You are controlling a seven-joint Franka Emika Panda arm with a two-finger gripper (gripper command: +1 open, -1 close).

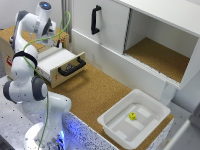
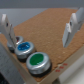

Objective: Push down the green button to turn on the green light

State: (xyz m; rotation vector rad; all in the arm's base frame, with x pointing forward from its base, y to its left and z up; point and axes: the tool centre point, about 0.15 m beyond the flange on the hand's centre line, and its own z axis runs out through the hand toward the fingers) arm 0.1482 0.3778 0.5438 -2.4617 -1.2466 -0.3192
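In the wrist view the green button (image 2: 37, 61), round with a pale rim, sits on the cork top of a box. Right beside it is a blue-capped button (image 2: 23, 48), and a darker third button (image 2: 16, 40) is partly hidden behind a finger. My gripper (image 2: 38, 29) hangs open above them, with nothing between its two pale fingers (image 2: 69, 27). The green button lies below the gap, slightly off toward one finger. In the exterior view the gripper (image 1: 56, 42) hovers over the wooden box (image 1: 10, 47) at the exterior view's left. The buttons are hidden there. The green light is out of view.
An open drawer with a black handle (image 1: 71, 66) juts from the box. A white cabinet (image 1: 150, 35) with an open cork-lined compartment stands behind. A white tray (image 1: 116, 131) holding a small yellow object (image 1: 132, 116) sits near the front edge.
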